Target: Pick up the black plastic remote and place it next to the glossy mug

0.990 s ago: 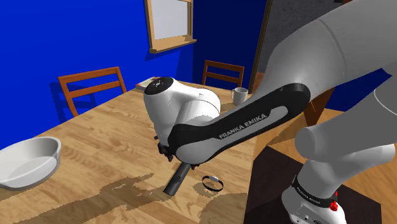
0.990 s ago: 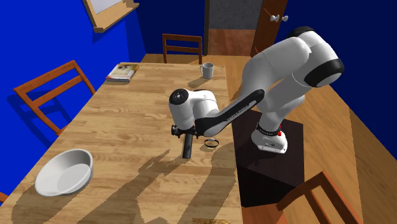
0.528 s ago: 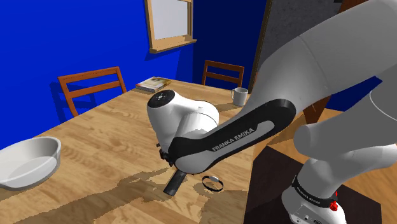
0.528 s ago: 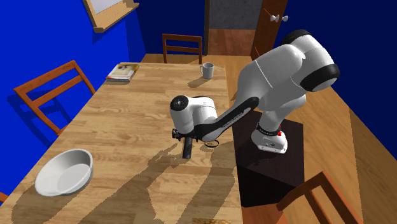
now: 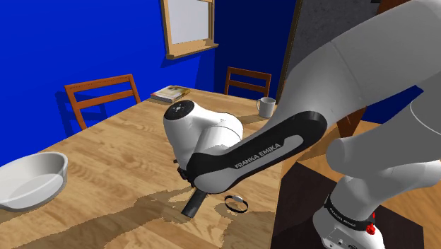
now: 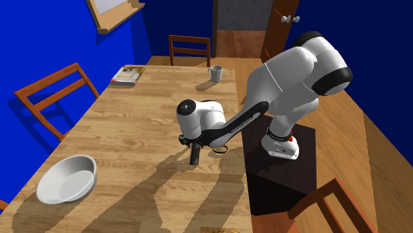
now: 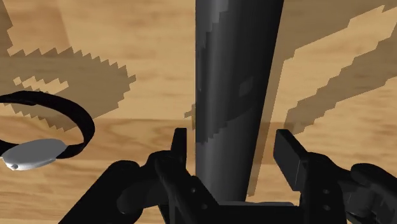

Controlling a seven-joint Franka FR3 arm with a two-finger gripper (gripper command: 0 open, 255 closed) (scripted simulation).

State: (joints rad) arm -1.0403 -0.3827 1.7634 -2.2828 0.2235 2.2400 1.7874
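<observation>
Blue walls [image 5: 71,42] stand round a wooden desk [image 5: 106,155]. The long black remote [image 7: 235,95] lies flat, pointing straight out from the black hand [image 7: 233,139], whose fingers sit apart beside it, not squeezing. The shiny white mug [image 5: 266,107] stands far off.

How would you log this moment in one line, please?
phase: pre-grasp | gripper: open, astride remote | remote: flat on table, unlifted | mug: far table end, apart
</observation>
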